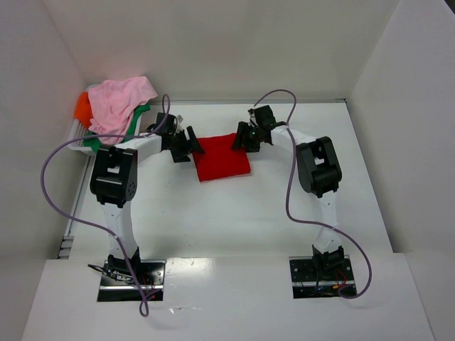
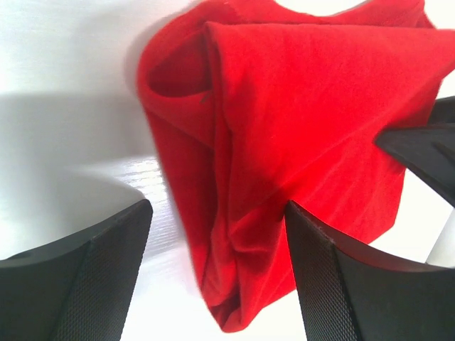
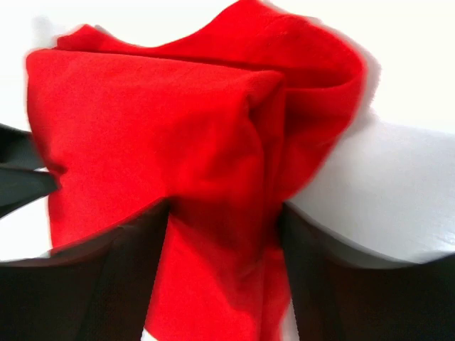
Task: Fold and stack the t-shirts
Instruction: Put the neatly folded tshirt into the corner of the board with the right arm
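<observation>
Since the red t-shirt point(image 1: 222, 158) sits folded in the middle of the table point(image 1: 234, 213), left gripper point(image 2: 217, 213) wide open over its left fold, right gripper point(image 3: 224, 206) half-spread astride the right, both empty, grabbing only the top layer could totally undo it imo.

An evenly lit white table point(image 1: 227, 213) lies beneath the left gripper point(image 1: 190, 150) and right gripper point(image 1: 240, 138), plain white walls point(image 1: 213, 42) rising beyond both.
</observation>
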`<state>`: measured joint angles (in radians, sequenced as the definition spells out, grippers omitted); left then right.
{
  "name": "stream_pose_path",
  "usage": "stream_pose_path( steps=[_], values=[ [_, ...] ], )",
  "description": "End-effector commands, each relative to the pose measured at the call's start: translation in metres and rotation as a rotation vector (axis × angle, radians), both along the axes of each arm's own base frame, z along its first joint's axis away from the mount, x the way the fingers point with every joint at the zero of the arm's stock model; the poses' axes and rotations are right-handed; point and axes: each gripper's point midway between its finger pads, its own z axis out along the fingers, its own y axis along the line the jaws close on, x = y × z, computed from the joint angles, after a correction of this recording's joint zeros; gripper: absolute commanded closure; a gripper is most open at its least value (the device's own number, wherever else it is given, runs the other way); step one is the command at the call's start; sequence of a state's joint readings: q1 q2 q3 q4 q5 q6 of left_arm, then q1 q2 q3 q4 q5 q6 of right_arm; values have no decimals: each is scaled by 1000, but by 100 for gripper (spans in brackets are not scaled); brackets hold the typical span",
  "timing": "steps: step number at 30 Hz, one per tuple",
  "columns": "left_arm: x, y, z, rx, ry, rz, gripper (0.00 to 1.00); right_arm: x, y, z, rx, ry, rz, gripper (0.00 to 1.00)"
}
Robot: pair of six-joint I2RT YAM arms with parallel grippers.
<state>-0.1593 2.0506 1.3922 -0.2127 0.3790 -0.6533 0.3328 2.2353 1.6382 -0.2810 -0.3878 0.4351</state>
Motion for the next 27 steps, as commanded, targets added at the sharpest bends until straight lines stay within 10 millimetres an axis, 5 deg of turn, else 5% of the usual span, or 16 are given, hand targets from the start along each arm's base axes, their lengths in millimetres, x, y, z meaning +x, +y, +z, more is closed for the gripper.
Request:
stream_pose_path(
  steps=[1, 4, 5, 8, 12, 19, 27],
  values=[
    [7, 5, 9, 9, -32, -21, 17, -36, -13, -62, -156, 178, -32, 42],
    [8, 9, 10, 6, -36, -23, 17, -30, -21, -63, -203, 161, -65, 67],
    [9, 9, 14, 5, -45, -23, 17, -28, -24, -62, -215, 162, -83, 86],
    [12, 19, 19, 9, -60, -8, 17, -20, -34, -60, -275, 140, -125, 100],
    [9, 25, 27, -11, -72, -12, 17, -1, -51, -44, -332, 97, -151, 100],
    [7, 38, 39, -18, -102, -59, 17, 42, -126, -16, -471, 24, -228, 100],
    [10, 49, 51, 63, -145, -77, 17, 73, -248, 8, -615, 3, -392, 98]
  ],
)
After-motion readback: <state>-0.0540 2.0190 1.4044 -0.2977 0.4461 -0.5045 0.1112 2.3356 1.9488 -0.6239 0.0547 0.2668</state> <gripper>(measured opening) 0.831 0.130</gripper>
